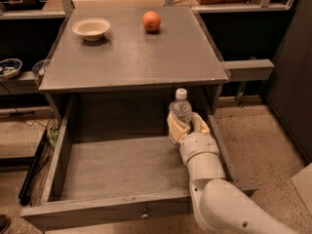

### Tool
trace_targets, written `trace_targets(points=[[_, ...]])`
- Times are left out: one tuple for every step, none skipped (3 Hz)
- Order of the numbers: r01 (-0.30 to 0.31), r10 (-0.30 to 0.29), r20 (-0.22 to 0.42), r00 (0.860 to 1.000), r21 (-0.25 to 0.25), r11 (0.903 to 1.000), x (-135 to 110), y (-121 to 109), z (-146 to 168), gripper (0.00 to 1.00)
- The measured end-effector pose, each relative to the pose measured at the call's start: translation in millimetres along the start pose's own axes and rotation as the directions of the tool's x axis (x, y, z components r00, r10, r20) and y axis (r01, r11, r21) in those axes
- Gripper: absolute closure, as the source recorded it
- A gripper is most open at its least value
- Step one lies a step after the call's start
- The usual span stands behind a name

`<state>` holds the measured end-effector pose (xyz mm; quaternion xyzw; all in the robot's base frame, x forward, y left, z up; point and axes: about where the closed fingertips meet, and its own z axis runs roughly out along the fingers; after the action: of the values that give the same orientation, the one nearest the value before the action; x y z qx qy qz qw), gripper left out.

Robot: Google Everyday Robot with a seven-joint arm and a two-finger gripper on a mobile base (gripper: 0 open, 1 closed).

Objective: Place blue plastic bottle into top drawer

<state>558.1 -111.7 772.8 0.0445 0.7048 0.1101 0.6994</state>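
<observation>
The blue plastic bottle (181, 110) is clear with a white cap and stands upright inside the open top drawer (117, 167), toward its right rear. My gripper (186, 126) is shut on the bottle's lower body, its pale fingers (174, 126) on either side. The white arm reaches in from the lower right, over the drawer's front right corner. The drawer is pulled fully out; its front panel with a small knob (144, 211) is at the bottom of the camera view.
A grey table top (131, 52) sits above the drawer, holding a cream bowl (91, 28) at the back left and an orange fruit (151, 21) at the back centre. A shelf with a patterned bowl (9, 67) is at the far left. Speckled floor lies to the right.
</observation>
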Motion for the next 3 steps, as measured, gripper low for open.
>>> trace_targets(points=[[-0.002,0.002,-0.011,1.0,0.021,0.9998,5.6,0.0,-8.2,1.0],[-0.003,0.005,-0.023,1.0,0.052,0.9986,12.4,-8.7,-19.2,1.0],[-0.005,0.007,-0.033,0.999,0.07,0.9976,16.8,-13.3,-25.6,1.0]])
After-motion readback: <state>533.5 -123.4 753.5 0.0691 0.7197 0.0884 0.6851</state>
